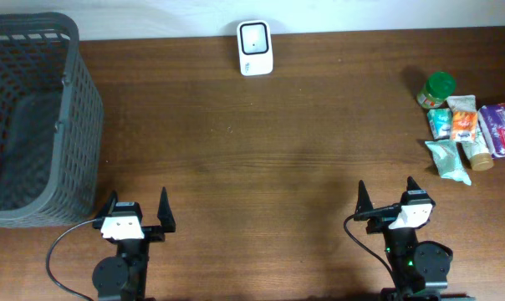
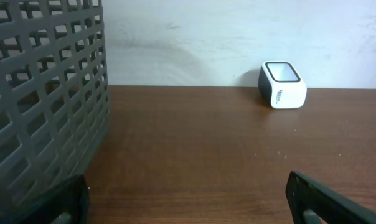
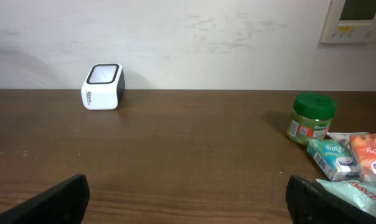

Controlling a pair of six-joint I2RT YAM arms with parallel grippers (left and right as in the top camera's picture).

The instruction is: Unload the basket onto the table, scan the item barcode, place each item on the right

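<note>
Dark wood surface (image 1: 261, 150). Left gripper (image 1: 138, 201) and right gripper (image 1: 386, 188) wide open, both empty. Item pile (image 1: 463, 125) ahead-right of right gripper, scanner (image 1: 255, 48) far ahead-left. Pouches probably light, crinkly; jar (image 1: 437, 88) looks rigid, so pinch across body.

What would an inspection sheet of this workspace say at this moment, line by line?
Surface: brown wooden table, bare in the middle.
Job's things: small white box-shaped barcode scanner at the far edge; green-lidded jar and colourful grocery sachets grouped at the far right.
Clutter: grey plastic mesh basket at the left edge.
Grippers: left gripper and right gripper are both open, hold nothing and sit at the near edge.
Cables: one black cable loops beside the left arm; a second black lead runs by the right arm.
Surroundings: white wall with a beige wall panel.
</note>
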